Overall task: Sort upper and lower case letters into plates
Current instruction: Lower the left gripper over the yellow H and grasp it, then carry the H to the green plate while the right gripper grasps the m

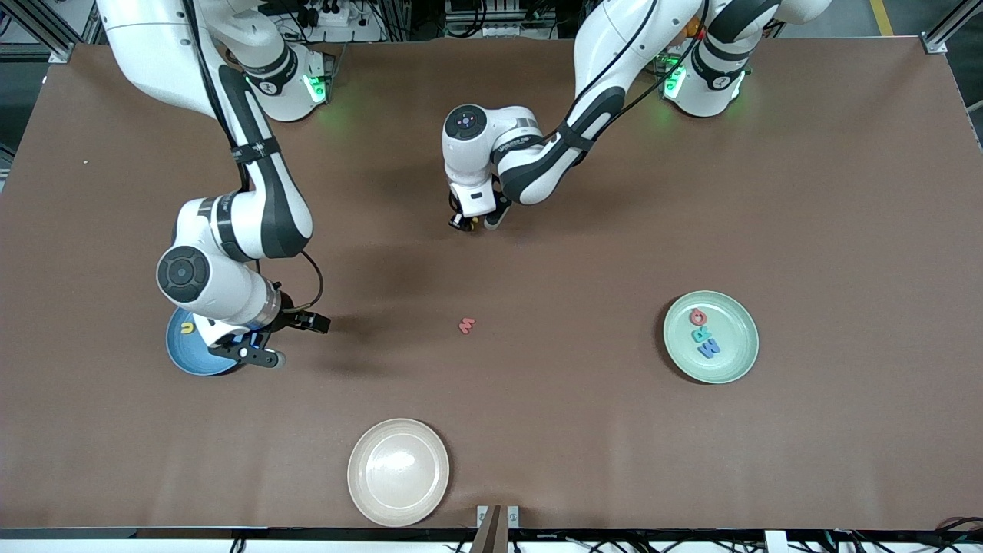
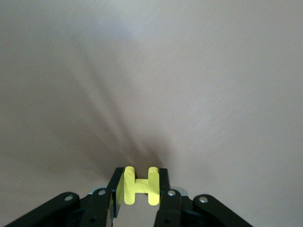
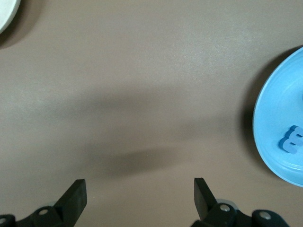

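Your left tool (image 2: pixel 137 189) is clamped on the yellow H (image 2: pixel 140 185), low at mid-counter (image 1: pixel 691 192). Your right tool (image 3: pixel 139 196) is spread wide, empty, beside the blue plate (image 1: pixel 184 359), which holds the u (image 1: pixel 187 328). Red w (image 1: pixel 466 326) lies loose on the counter. Q (image 1: pixel 698 316), R (image 1: pixel 700 335), W (image 1: pixel 709 349) sit in the green plate (image 1: pixel 737 361).

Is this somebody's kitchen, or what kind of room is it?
Probably a robotics lab: two white robot arms bolted at a brown-covered table, the left gripper pinching a yellow foam letter H, foam letters sorted onto a mint green plate.
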`<action>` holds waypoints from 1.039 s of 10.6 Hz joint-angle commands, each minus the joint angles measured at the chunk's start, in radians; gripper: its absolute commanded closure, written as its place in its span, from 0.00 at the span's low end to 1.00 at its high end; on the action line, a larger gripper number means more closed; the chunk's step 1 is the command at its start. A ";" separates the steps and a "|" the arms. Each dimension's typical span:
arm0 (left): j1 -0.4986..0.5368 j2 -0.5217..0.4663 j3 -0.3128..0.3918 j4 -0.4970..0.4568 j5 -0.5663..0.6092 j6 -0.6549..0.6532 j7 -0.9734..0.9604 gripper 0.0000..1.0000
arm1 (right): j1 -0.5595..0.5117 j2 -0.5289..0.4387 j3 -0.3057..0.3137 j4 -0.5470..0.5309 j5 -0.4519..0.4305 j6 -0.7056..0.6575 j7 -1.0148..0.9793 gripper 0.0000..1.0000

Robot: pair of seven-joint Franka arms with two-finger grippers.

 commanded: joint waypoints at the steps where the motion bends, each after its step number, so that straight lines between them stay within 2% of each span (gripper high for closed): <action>1: 0.072 -0.070 0.004 -0.011 0.056 -0.002 0.127 1.00 | 0.043 0.020 -0.006 0.035 0.008 -0.014 0.107 0.00; 6: 0.253 -0.151 0.003 -0.012 0.056 -0.031 0.475 1.00 | 0.172 0.110 -0.006 0.138 0.010 -0.014 0.392 0.00; 8: 0.340 -0.171 -0.003 -0.015 0.056 -0.086 0.616 1.00 | 0.223 0.167 -0.004 0.198 0.013 -0.006 0.517 0.00; 11: 0.463 -0.200 -0.008 -0.023 0.054 -0.152 0.794 1.00 | 0.214 0.245 0.087 0.294 0.010 0.015 0.649 0.00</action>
